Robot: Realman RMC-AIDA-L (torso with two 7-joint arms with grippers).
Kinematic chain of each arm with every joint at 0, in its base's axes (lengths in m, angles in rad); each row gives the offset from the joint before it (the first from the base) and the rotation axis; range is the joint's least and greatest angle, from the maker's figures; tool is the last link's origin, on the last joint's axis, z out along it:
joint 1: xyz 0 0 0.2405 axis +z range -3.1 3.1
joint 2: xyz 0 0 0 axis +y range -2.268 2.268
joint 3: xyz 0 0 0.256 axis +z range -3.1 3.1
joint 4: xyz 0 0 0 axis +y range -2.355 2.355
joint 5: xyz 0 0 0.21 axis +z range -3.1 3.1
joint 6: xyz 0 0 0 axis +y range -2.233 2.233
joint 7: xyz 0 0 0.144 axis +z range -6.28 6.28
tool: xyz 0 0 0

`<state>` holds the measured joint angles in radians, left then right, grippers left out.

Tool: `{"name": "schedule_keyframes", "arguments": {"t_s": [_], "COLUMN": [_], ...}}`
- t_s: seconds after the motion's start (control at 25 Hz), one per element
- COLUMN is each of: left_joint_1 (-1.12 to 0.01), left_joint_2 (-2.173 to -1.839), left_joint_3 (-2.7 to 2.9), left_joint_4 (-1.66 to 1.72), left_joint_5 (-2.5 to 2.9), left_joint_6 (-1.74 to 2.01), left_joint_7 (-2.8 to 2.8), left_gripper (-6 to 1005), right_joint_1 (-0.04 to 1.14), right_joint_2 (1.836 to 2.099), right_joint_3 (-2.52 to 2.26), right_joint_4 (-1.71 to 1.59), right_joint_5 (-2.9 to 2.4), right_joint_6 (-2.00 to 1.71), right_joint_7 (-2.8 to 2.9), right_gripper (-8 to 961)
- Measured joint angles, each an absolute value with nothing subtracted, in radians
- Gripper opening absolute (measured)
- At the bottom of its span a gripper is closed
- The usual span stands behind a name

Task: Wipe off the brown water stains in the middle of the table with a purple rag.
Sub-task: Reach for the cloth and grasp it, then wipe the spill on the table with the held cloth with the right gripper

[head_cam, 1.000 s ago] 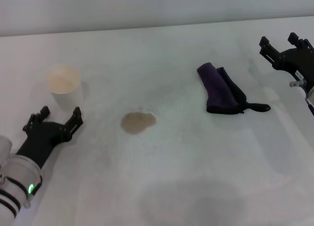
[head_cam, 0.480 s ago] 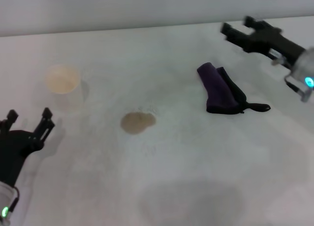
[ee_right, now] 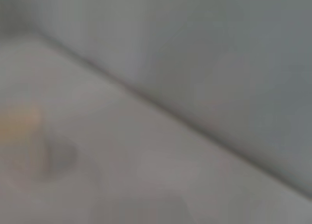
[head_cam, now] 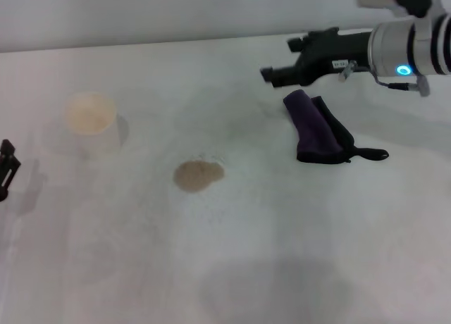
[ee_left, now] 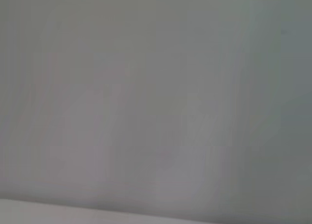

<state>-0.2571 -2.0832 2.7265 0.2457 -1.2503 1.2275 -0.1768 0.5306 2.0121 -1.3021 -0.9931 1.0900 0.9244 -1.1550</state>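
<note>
Since the earlier frames, the right end effector (head_cam: 282, 65) has swung in from the far right edge and now reaches over the table (head_cam: 282, 253) just behind the purple rag (head_cam: 317, 129), while the left end effector (head_cam: 5, 165) has withdrawn to the left edge, with only a sliver showing. The right fingers are apart; whether the left fingers are apart or together cannot be told from the head view. The rag lies folded on the table, right of centre, untouched, its black loop trailing toward the right. The brown water stain sits mid-table, well apart from the rag and undisturbed. A paper cup (head_cam: 90, 120) stands upright to the left of the stain. Judgement: the right arm is positioning to pick up the rag, being the nearer arm; the left has cleared out to leave the wiping area free. Wiping has not begun.
</note>
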Motion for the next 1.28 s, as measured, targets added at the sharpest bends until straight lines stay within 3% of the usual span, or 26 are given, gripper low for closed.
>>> {"name": "schedule_keyframes", "arguments": {"t_s": [0.32,0.92,1.16,1.28], "left_joint_1": [-0.290,-0.310,-0.311,-0.311], "left_joint_2": [-2.082,-2.083,-2.083,-2.083], "left_joint_3": [2.686,2.684,2.684,2.684], "left_joint_4": [0.211,0.210,0.210,0.210], "left_joint_5": [-1.253,-1.253,-1.253,-1.253], "left_joint_6": [1.221,1.216,1.216,1.216], "left_joint_7": [-0.177,-0.178,-0.178,-0.178], "left_gripper": [887,887,888,888], "right_joint_1": [0.495,0.543,0.547,0.548], "right_joint_2": [2.015,2.016,2.016,2.014], "right_joint_3": [-1.540,-1.549,-1.547,-1.539], "right_joint_4": [-1.236,-0.974,-0.956,-0.980], "right_joint_5": [0.629,0.597,0.610,0.650], "right_joint_6": [1.018,0.864,0.851,0.861], "right_joint_7": [-0.682,-0.627,-0.626,-0.626], "right_gripper": [864,842,644,493]}}
